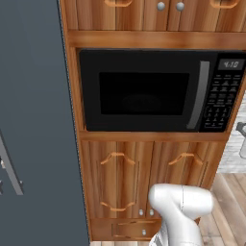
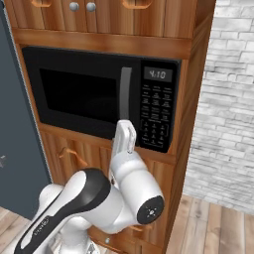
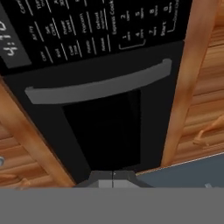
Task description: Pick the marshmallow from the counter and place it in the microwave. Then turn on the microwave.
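Wooden cabinetry (image 1: pixel 144 163) is filling the wall ahead, warm brown, with curved handles on the lower doors and round knobs on the upper ones. Brick wall (image 2: pixel 228 99) is running off on the right, pale grey-white, above plank flooring. Dark grey panel (image 1: pixel 33 120) is standing at left.

Microwave (image 1: pixel 144 91) is sitting built into the cabinetry, black, door shut, window dark. Grey handle (image 1: pixel 204 96) is running upright just left of the keypad (image 1: pixel 223 98); display (image 2: pixel 158 75) is glowing with digits above the keys.

Arm is reaching up from below; the hand (image 2: pixel 124 139) is standing near the microwave's lower right, in front of the door's bottom edge beside the keypad. Contact with the door: cannot tell.

Gripper (image 3: pixel 113 175) is showing in the hand view with both tips pressed together, no gap between them, nothing pinched. That view is rolled: handle (image 3: pixel 98 85) is lying across it, keypad above, window below.

Marshmallow: whereabouts cannot be told; window is too dark to see inside.
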You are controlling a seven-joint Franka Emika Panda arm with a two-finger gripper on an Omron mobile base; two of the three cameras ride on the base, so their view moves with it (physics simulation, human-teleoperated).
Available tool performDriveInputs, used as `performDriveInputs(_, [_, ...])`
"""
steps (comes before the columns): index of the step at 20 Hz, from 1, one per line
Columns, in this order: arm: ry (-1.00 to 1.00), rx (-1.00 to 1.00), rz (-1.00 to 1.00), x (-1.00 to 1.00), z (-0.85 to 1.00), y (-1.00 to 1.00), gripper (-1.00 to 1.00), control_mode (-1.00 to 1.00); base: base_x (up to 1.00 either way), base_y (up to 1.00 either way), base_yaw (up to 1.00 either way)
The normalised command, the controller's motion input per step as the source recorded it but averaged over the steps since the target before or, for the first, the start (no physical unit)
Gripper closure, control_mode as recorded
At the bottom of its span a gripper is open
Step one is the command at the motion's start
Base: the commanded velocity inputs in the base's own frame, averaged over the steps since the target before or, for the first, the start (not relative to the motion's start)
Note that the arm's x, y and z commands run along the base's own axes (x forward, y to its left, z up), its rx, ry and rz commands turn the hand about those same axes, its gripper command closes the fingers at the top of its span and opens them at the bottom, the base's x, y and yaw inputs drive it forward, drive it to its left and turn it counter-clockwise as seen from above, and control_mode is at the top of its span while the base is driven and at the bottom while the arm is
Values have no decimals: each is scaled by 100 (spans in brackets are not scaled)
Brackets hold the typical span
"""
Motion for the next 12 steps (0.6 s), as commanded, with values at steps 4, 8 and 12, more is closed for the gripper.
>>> performDriveInputs(4, [0, 7, 0, 18, -22, -4, 100, -100, 0, 0, 0])
performDriveInputs(8, [0, 5, -1, 17, -19, -2, 100, -100, 0, 0, 0])
performDriveInputs(12, [1, 4, -1, 16, -12, -3, 100, -100, 0, 0, 0])
